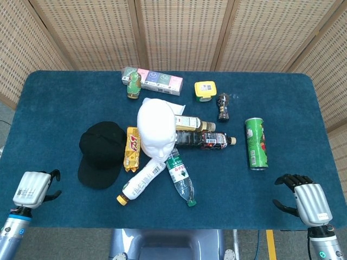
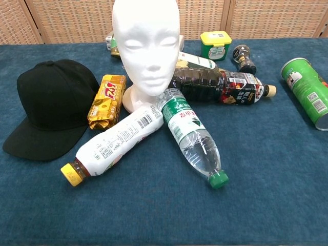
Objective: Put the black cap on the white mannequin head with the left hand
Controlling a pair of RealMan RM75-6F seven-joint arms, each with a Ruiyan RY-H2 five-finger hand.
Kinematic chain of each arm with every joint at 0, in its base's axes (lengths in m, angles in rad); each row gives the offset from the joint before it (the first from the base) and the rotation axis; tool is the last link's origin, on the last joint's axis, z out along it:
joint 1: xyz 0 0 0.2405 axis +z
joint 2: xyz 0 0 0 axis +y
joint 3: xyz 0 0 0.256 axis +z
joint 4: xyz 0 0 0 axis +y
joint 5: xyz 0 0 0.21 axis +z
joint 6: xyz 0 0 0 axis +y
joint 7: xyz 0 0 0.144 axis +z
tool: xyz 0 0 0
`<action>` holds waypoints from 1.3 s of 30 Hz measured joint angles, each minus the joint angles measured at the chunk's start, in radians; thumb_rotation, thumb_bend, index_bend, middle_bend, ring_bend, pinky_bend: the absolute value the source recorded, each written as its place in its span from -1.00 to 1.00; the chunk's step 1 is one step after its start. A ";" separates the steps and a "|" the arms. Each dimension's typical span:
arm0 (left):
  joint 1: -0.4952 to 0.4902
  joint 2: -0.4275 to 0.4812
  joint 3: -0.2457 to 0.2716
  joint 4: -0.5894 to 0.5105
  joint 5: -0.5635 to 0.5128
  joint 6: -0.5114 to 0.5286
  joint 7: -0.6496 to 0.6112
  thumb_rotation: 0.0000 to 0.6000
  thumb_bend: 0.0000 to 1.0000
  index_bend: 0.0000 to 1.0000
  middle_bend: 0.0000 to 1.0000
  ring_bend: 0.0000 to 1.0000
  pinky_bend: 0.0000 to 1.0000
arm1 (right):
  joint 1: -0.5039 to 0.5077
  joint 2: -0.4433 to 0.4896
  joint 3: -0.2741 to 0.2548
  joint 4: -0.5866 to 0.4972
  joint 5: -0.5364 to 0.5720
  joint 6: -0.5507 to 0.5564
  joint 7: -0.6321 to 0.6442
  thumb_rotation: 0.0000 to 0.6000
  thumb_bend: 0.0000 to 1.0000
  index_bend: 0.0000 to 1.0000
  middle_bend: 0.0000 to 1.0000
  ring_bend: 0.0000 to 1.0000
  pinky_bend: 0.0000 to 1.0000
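Observation:
The black cap (image 1: 101,153) (image 2: 50,106) lies flat on the blue table, left of the white mannequin head (image 1: 156,130) (image 2: 146,46), which stands upright at the centre. My left hand (image 1: 34,188) hovers at the table's front left, below and left of the cap, holding nothing, its fingers apart. At the front right corner my right hand (image 1: 303,198) is open too, far from the cap. Neither hand shows in the chest view.
Around the head's base lie a gold snack pack (image 1: 133,148), a white bottle (image 1: 142,181), a clear water bottle (image 1: 180,177) and dark bottles (image 1: 203,139). A green can (image 1: 256,143) lies to the right. Boxes (image 1: 157,81) and jars (image 1: 205,90) stand behind.

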 measured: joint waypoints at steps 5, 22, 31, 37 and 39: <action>-0.028 -0.080 -0.001 0.102 0.002 -0.026 -0.038 1.00 -0.76 0.04 0.70 0.41 0.64 | -0.003 -0.002 -0.001 0.008 0.005 0.001 0.007 1.00 -0.77 -0.11 -0.05 -0.07 -0.09; -0.116 -0.275 -0.012 0.316 0.012 -0.064 -0.153 1.00 -0.76 0.04 0.70 0.41 0.64 | -0.019 0.002 -0.002 0.022 0.026 0.013 0.021 1.00 -0.76 -0.11 -0.05 -0.07 -0.09; -0.114 -0.278 0.011 0.319 0.013 -0.055 -0.167 1.00 -0.76 0.04 0.70 0.41 0.64 | -0.025 0.003 -0.004 0.029 0.025 0.018 0.029 1.00 -0.77 -0.11 -0.05 -0.07 -0.09; -0.101 -0.264 0.028 0.304 0.015 -0.038 -0.170 1.00 -0.75 0.04 0.70 0.41 0.64 | -0.031 0.004 -0.006 0.033 0.025 0.022 0.031 1.00 -0.77 -0.11 -0.05 -0.07 -0.09; -0.098 -0.261 0.032 0.301 0.016 -0.034 -0.169 1.00 -0.76 0.04 0.70 0.41 0.64 | -0.031 0.003 -0.006 0.033 0.026 0.022 0.032 1.00 -0.77 -0.11 -0.05 -0.07 -0.09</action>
